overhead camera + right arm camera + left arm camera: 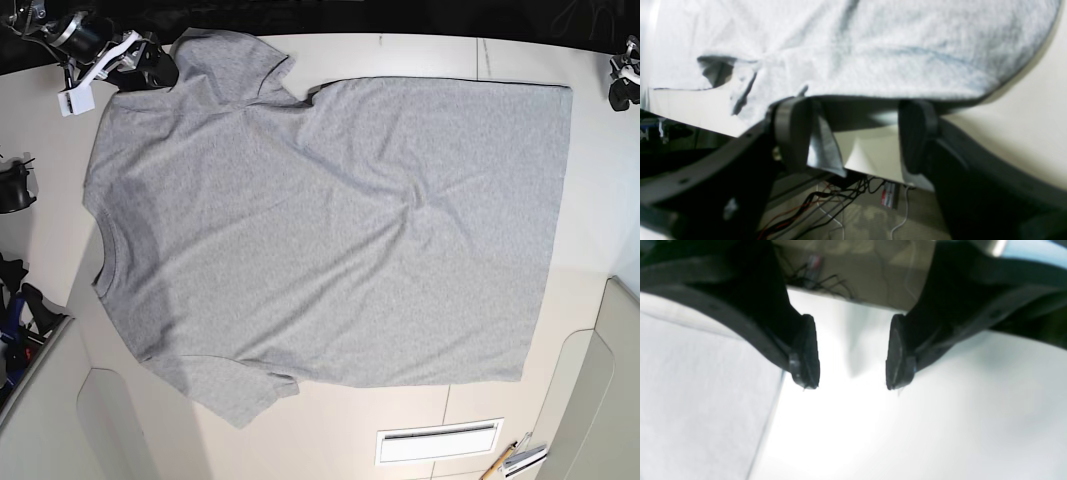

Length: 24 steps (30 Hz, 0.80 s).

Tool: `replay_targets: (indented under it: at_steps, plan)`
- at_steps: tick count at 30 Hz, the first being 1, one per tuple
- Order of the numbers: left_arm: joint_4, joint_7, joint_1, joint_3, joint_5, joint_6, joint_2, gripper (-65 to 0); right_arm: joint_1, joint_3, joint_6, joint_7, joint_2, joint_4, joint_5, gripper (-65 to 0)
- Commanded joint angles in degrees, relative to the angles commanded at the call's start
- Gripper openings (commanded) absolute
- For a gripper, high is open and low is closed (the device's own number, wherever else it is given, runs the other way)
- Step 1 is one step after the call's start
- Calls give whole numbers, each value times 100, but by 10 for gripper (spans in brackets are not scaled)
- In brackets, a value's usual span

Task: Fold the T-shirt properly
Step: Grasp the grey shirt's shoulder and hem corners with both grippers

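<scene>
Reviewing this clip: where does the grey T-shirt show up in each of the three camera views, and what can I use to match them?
Left wrist: the light heather-grey cotton T-shirt fills the lower left, beside the open left gripper.
Right wrist: it spans the top, its edge draping over the open right gripper.
Base: it lies spread flat across the middle, neck towards the picture's left.
Shared landmark: the white table, seen under the shirt in all three.
</scene>
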Motion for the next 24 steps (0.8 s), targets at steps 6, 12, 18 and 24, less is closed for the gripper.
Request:
replay_targets:
  at_steps: [6, 12, 18, 24]
  plan:
    - [-492, 678, -74, 258, -914, -376, -98, -297, 17, 0, 0, 0, 0, 0, 0, -242]
    - [-501, 673, -94, 1067, -852, -372, -98, -297, 109, 0, 13, -4, 0, 0, -2, -243]
    - [-501, 577, -103, 1458, -654, -374, -96, -298, 109, 0, 61, -9, 0, 0, 2, -242]
    - [-498, 872, -98, 1648, -660, -683, -68, -298, 109, 0, 107, -20, 0, 0, 15, -243]
